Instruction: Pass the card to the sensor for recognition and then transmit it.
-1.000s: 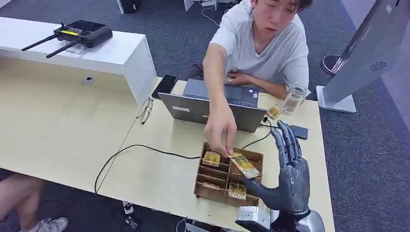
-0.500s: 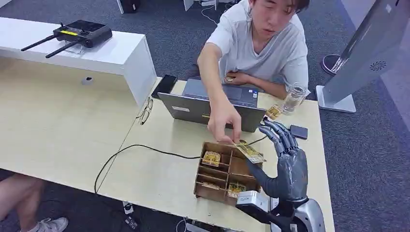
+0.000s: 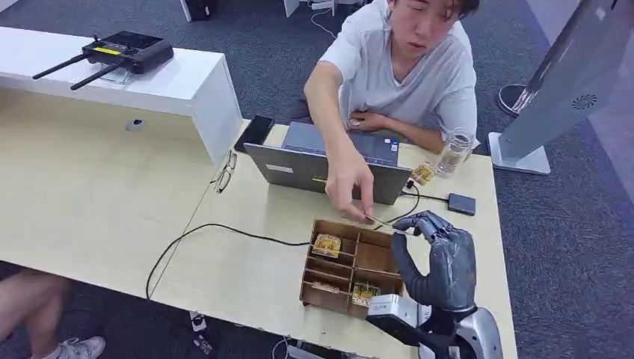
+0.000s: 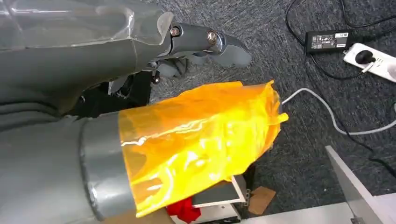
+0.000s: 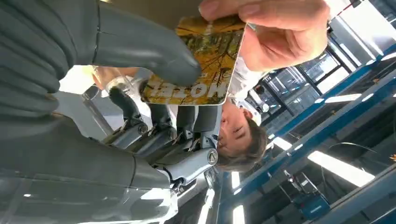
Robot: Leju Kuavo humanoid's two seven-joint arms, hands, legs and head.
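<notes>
Two hands share the card (image 5: pixel 205 60): right hand (image 3: pixel 441 258) pinching, the person's hand (image 3: pixel 350 191) unreleased; tugging risks dropping it.

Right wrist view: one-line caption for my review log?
Robot's right hand and a person's hand both hold the card.

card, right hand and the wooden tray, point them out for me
card (image 5: pixel 205 60): right wrist view, on its printed yellow face.
right hand (image 3: pixel 441 258): head view, on the grey back of the hand.
wooden tray (image 3: pixel 308 280): head view, on its left outer wall.
</notes>
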